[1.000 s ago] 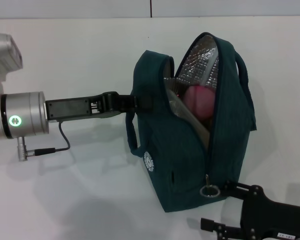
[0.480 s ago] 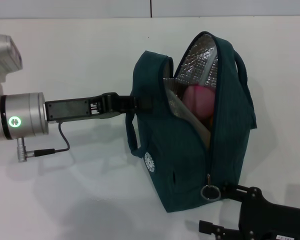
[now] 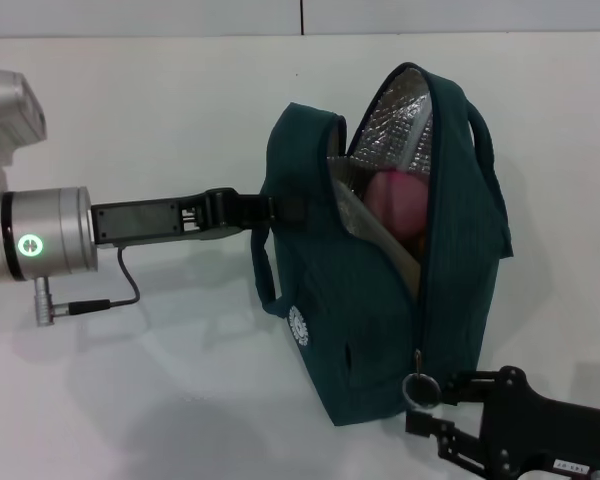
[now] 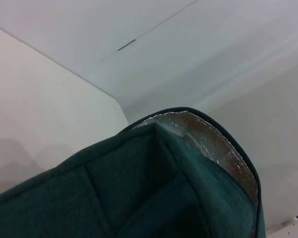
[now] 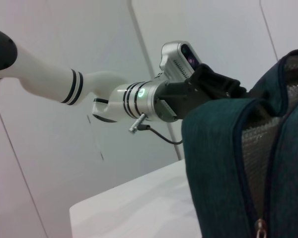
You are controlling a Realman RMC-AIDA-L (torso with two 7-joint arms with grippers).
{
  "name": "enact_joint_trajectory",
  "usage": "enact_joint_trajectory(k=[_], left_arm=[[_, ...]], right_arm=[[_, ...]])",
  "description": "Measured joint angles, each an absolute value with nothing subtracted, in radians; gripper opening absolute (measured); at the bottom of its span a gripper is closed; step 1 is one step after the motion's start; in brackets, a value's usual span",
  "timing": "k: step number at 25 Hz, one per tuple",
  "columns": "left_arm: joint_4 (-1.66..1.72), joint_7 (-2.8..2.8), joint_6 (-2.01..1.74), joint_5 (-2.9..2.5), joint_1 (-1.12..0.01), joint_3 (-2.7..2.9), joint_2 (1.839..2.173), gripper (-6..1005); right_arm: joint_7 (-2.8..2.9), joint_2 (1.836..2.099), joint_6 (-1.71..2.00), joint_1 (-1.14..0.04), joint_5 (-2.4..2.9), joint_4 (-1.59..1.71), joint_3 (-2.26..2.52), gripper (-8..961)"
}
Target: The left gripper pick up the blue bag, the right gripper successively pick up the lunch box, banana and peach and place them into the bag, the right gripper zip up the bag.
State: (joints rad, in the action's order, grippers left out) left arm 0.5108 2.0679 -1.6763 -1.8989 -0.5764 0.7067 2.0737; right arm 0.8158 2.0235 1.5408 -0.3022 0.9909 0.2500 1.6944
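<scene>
Blue bag [image 3: 380, 290]: stood upright on the white table [image 3: 160, 130], zip open down its front, foil lining exposed. Peach [image 3: 398, 200]: inside the bag, visible through the opening. Left end effector [image 3: 270, 210]: clamped on the bag's upper side edge. Right end effector [image 3: 427, 408]: at the bag's lower front corner, fingers parted around the ring zip pull [image 3: 419, 389]; actual grip could not be told.

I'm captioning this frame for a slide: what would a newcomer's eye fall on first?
The tall blue bag standing in the middle of the white table, its top gaping to show silver lining and the pink peach inside. Next, the left tool clamped on the bag's side from the left. Last, the right tool at the bag's lower front corner, by the ring zip pull.
</scene>
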Motion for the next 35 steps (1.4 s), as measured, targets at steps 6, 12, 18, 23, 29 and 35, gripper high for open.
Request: enact_joint_trajectory(k=[6,12,18,23,29,35], left_arm=[[0.511,2.068,-1.677,-1.899,-0.575,0.707,2.074,120],[0.511,2.068,-1.677,-1.898,-0.575,0.707,2.073,121],[0.511,2.068,-1.677,-1.895,-0.575,0.707,2.071,122],[0.511,2.068,-1.677,-1.892,-0.575,0.707,2.071,123],[0.511,2.068,-1.676,-1.891,-0.575,0.704,2.071,124],[0.511,2.067,-1.676,-1.891,-0.572,0.701,2.071,125]], right_arm=[[0.816,2.023,1.540,-0.302,0.971,0.244,1.695,317],[0.836,2.022,1.538,-0.302,0.967,0.247,1.695,126],[0.856,2.020,1.538,-0.305,0.966,0.245,1.695,73],[0.857,2.020,1.538,-0.305,0.966,0.244,1.695,29],[0.857,2.020,1.544,-0.301,0.959,0.243,1.692,12],[0.857,2.017,1.567,-0.286,0.928,0.236,1.684,13]])
